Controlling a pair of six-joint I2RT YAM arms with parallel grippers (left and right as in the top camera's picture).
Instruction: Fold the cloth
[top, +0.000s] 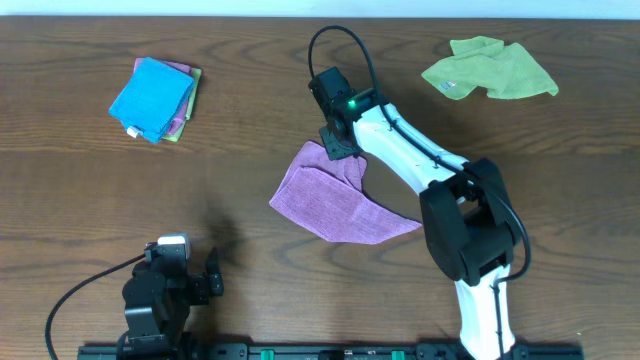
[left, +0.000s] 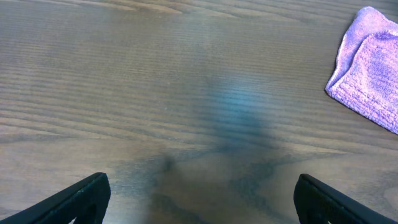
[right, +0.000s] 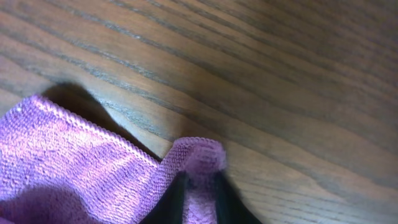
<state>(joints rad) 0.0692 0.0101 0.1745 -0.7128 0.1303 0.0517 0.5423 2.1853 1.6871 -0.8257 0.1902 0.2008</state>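
Purple microfibre cloth (top: 338, 205) mid wooden tabletop (top: 250, 130), partly folded. Right fingers (right: 173, 202) pinched narrow on cloth's far corner, fabric bunched between them, edge raised off wood. Left fingers (left: 81, 199) spread wide, empty, cloth well off to their right.

We saw a brown wooden table (top: 250, 100) with dark grain lines running along its length. At its far right lay a lime-green cloth (top: 490, 75), crumpled and spread unevenly. At the far left there was a small pile of folded cloths. A bright blue cloth (top: 150, 95) lay on top, with a white tag (top: 131, 130) at its near corner. Under it we could see a pink edge (top: 180, 68) and a green edge (top: 196, 88). The pile and the lime-green cloth were well apart.
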